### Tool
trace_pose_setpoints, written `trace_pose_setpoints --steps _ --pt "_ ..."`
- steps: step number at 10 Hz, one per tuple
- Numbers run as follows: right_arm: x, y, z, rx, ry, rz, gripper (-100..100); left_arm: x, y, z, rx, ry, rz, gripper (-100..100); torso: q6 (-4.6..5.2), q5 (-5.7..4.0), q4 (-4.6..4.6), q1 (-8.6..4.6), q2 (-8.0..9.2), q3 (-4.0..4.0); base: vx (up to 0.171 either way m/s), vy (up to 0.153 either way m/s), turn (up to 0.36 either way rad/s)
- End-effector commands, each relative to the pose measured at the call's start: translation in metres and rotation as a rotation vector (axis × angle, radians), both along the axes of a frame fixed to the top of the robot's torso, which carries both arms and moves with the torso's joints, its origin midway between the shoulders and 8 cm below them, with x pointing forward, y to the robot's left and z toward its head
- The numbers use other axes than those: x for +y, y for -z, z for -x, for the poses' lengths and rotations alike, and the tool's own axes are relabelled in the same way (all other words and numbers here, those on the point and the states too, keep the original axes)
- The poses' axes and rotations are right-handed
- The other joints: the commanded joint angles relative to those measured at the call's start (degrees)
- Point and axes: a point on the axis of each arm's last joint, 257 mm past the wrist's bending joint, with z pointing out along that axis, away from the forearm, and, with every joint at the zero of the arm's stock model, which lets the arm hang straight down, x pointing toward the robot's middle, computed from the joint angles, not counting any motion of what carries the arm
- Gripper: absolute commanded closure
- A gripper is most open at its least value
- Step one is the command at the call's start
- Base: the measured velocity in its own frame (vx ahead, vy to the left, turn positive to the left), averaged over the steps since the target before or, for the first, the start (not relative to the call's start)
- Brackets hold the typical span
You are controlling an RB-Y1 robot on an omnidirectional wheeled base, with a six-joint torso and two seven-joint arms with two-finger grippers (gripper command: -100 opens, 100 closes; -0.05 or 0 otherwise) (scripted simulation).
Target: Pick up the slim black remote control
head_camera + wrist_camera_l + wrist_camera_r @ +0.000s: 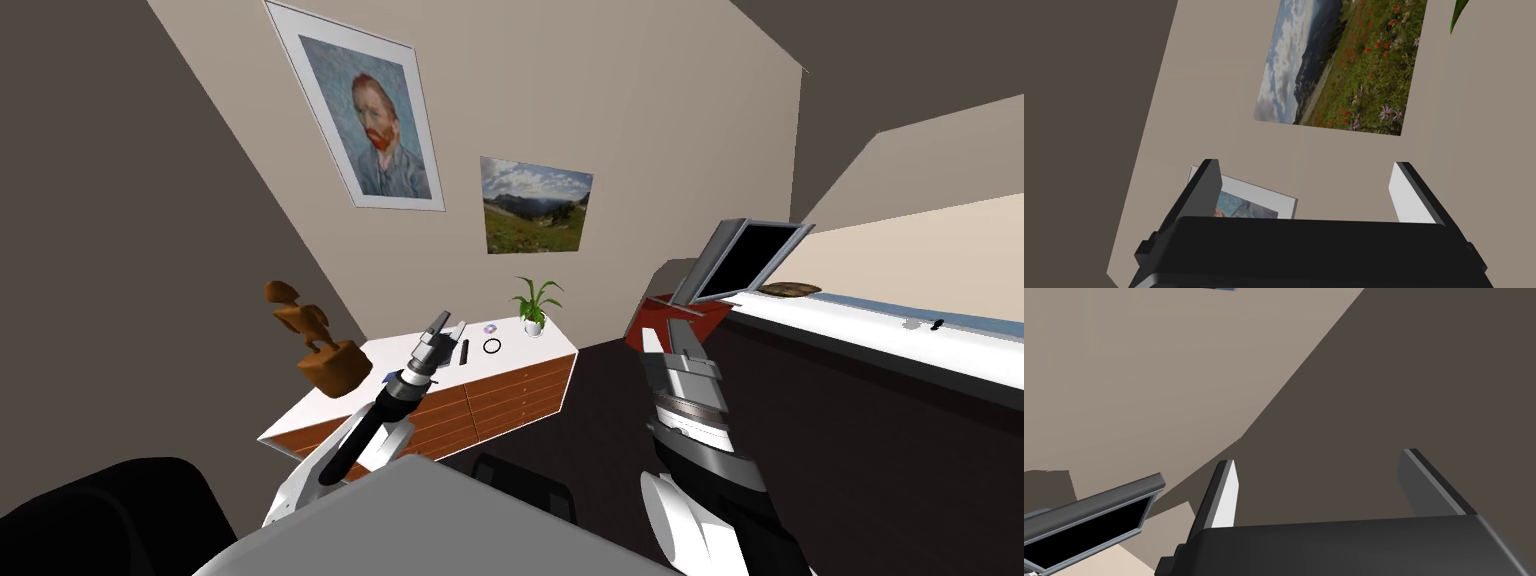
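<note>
White-topped sideboard [550,345]: brown carved figure [322,350] at its left end. Left gripper [449,323] wide, pointing at the wall, short of slim black remote [464,350]. Next along: black ring [492,346], small disc [490,328], potted plant [533,305]. Right gripper [1318,456] wide, well apart, near monitor [745,260].

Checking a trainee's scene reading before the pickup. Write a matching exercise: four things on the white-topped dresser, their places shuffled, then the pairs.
Things
1 remote
2 black ring
3 potted plant
4 brown figure

Places on the dresser
a between remote and potted plant
b far end, by the wall
c just left of the black ring
d near left end

Pairs: 1c, 2a, 3b, 4d
</note>
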Motion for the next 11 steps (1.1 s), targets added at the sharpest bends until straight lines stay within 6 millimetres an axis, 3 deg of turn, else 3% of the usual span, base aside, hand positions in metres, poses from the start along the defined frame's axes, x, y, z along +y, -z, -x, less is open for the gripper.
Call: trace_pose_setpoints --steps 1,4,5,6,7,8,9,10,11 --pt "0.000 0.000 0.000 0.000 0.000 0.000 0 -0.003 0.017 -0.002 0.055 0.051 0.008 -100 0.00 0.00 0.00 0.00 0.00 0.00 -0.094 0.014 -0.228" --pt "0.000 0.000 0.000 0.000 0.000 0.000 0 -0.003 0.050 -0.003 0.160 0.121 0.024 -100 -0.03 0.02 0.02 0.11 0.09 0.05 -0.123 0.042 -0.270" --pt "0.000 0.000 0.000 0.000 0.000 0.000 0 -0.004 0.051 -0.003 0.168 0.134 0.026 -100 0.02 0.01 0.02 0.05 0.11 0.06 -0.098 0.020 -0.155" --pt "0.000 0.000 0.000 0.000 0.000 0.000 0 -0.003 0.070 -0.002 0.227 0.165 0.033 -100 -0.02 0.00 0.01 0.02 0.03 0.02 -0.090 0.024 -0.243" --pt "0.000 0.000 0.000 0.000 0.000 0.000 0 -0.003 0.070 -0.002 0.231 0.172 0.038 -100 0.01 0.00 0.00 0.03 0.00 0.00 -0.070 0.019 -0.181" --pt "0.000 0.000 0.000 0.000 0.000 0.000 0 -0.002 0.090 -0.001 0.294 0.199 0.044 -100 -0.01 0.00 -0.01 0.02 -0.09 -0.05 -0.094 0.004 -0.370" --pt "0.000 0.000 0.000 0.000 0.000 0.000 0 -0.002 0.090 -0.001 0.298 0.206 0.052 -100 0.04 -0.01 -0.01 -0.02 -0.05 -0.03 -0.078 0.017 -0.122" --pt "0.000 0.000 0.000 0.000 0.000 0.000 0 0.001 0.111 0.002 0.367 0.231 0.057 -100 -0.04 0.00 -0.01 0.02 -0.09 -0.04 -0.074 0.024 -0.272" --pt "0.000 0.000 0.000 0.000 0.000 0.000 0 0.001 0.111 0.002 0.370 0.236 0.066 -100 0.02 0.01 -0.02 0.06 -0.09 -0.05 -0.069 0.026 -0.159"
